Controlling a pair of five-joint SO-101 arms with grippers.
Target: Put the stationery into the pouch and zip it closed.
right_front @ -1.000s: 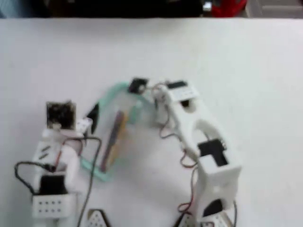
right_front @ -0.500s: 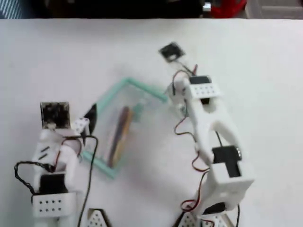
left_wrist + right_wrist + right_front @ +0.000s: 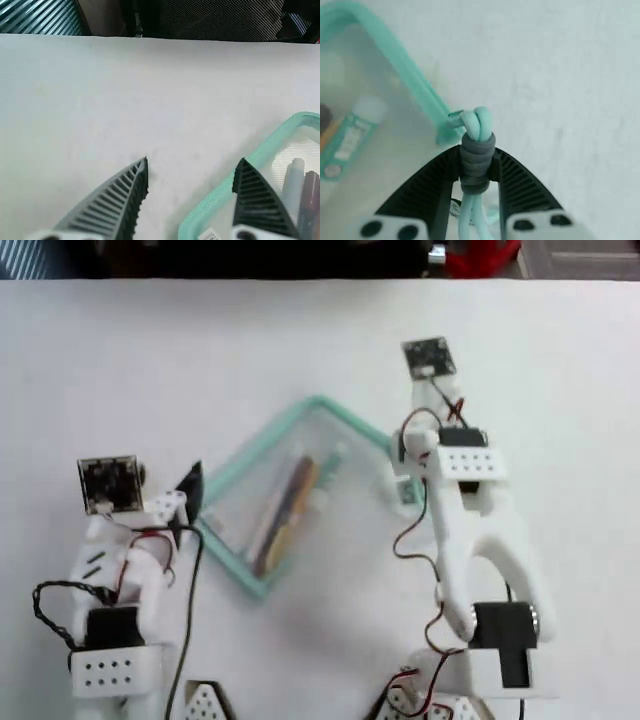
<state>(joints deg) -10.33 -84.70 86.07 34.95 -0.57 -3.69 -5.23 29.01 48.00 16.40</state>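
Note:
The clear pouch with a teal rim (image 3: 345, 420) lies on the white table like a diamond between the two arms. Inside it lie several pens (image 3: 285, 502) and a teal-labelled stick (image 3: 351, 134). My right gripper (image 3: 405, 480) (image 3: 476, 160) is at the pouch's right corner, shut on the teal zipper cord (image 3: 477, 122), which is knotted to the pull at the rim (image 3: 400, 62). My left gripper (image 3: 182, 495) (image 3: 193, 164) is open at the pouch's left corner. One of its fingers (image 3: 255, 195) hangs over the teal rim (image 3: 272, 145); the other is over bare table.
White tabletop runs to the far edge, with a dark chair (image 3: 225, 20) and a red object (image 3: 482, 255) beyond it. Both arm bases and loose cables (image 3: 50, 600) sit at the near edge. Open table lies behind and right of the pouch.
My right arm swung to the right while holding the zipper cord. The pouch slid and turned to the right with it. The left arm barely moved.

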